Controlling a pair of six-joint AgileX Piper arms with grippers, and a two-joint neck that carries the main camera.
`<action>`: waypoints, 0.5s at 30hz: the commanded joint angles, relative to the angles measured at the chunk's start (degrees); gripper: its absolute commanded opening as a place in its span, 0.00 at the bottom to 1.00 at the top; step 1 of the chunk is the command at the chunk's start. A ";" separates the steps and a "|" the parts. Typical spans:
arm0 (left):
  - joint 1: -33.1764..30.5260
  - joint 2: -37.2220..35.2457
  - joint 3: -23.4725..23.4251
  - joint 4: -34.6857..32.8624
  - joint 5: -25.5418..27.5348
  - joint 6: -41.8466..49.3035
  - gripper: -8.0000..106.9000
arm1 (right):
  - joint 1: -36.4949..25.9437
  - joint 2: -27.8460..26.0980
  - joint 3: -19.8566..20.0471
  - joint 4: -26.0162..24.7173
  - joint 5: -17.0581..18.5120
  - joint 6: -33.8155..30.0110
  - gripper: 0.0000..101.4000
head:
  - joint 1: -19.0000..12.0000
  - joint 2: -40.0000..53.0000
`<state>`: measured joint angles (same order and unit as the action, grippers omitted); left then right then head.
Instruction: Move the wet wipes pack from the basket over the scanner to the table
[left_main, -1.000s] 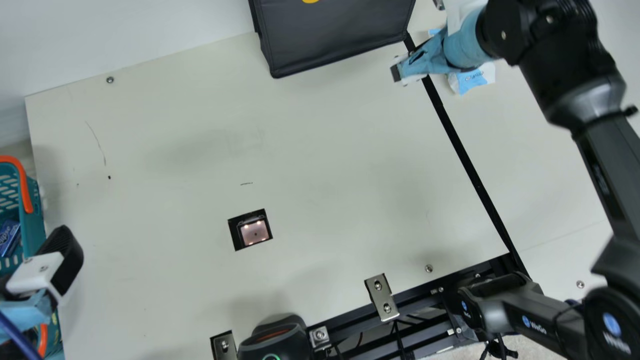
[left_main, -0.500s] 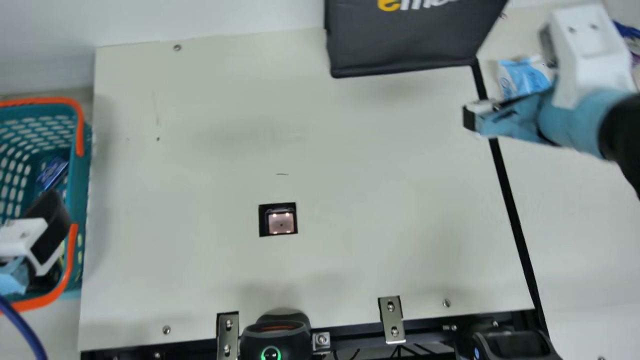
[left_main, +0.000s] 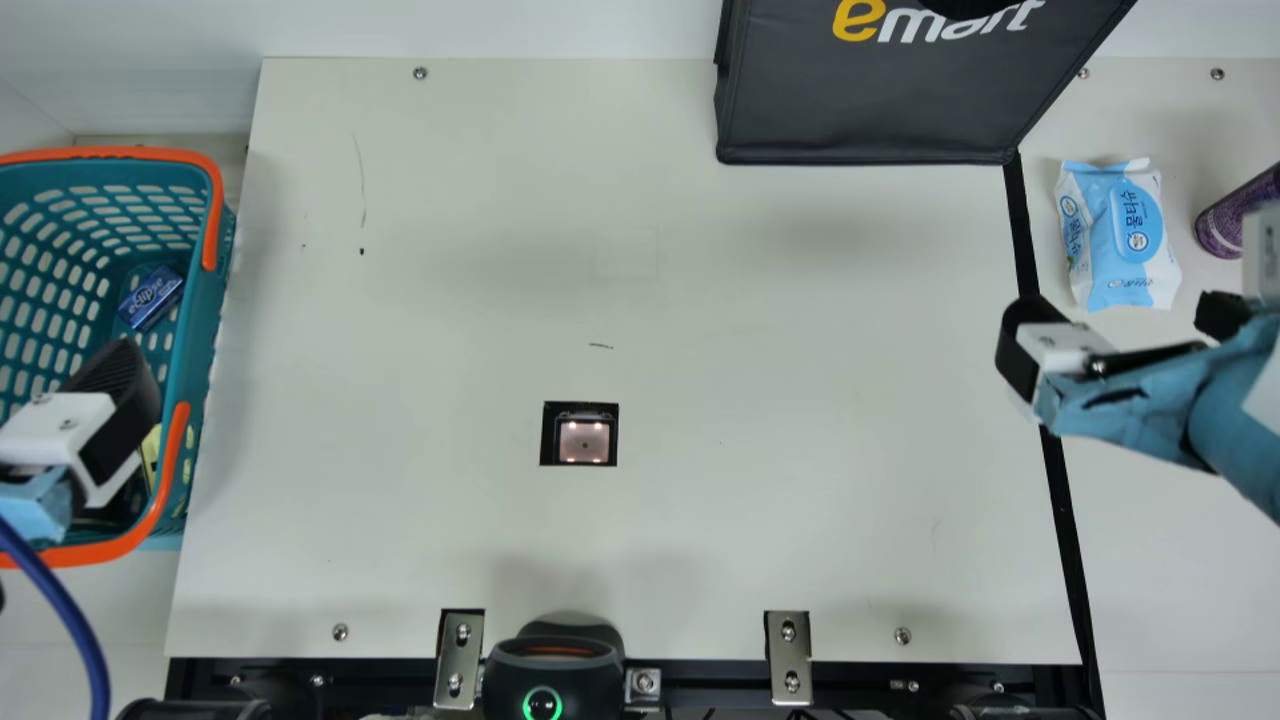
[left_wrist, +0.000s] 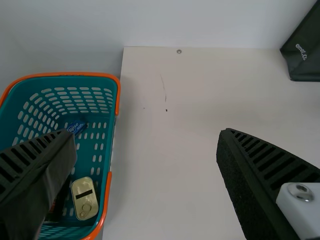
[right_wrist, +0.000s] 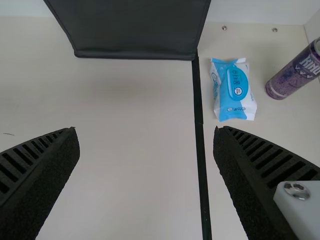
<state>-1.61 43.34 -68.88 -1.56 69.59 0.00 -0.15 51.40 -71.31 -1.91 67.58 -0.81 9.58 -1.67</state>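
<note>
from where i am standing, the scanner (left_main: 585, 442) is showing as a lit square window, sitting in the cream table (left_main: 450, 300). the wet wipes pack (left_main: 1120, 235), white and light blue, is lying flat on the table, well to the right of the scanner and farther from the robot, just past a black strip (left_main: 1020, 230). the right gripper (left_main: 1125, 335) is hovering to the right of the scanner, near the pack but apart from it; it is standing released, its ribbed fingers spreading wide.

well to the left of the scanner, the left gripper (left_main: 85, 430) is hanging over the teal basket (left_main: 200, 300), also released, its fingers parting widely. the basket is holding a small blue packet (left_main: 150, 298) and a gold tin (left_wrist: 85, 198). beyond the scanner and to its right, a dark bag (left_main: 880, 100) is standing; farther right, a purple can (left_main: 1235, 215) is resting beside the pack.
</note>
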 joint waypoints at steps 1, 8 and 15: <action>0.00 0.00 0.00 0.00 0.00 0.00 0.85 | 0.14 -2.60 0.30 0.33 0.51 0.22 0.94 | -1.66 0.09; 0.00 0.00 0.00 0.00 0.00 0.00 0.85 | 0.81 -8.76 1.54 1.11 1.92 0.81 0.94 | -1.66 0.09; 0.00 0.00 0.00 0.00 0.00 0.00 0.85 | 0.81 -9.05 1.56 1.13 2.47 0.81 0.94 | -1.66 0.09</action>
<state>-1.61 43.34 -68.88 -1.56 69.59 0.00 0.65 42.35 -69.76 -0.78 70.05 0.00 9.67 -1.67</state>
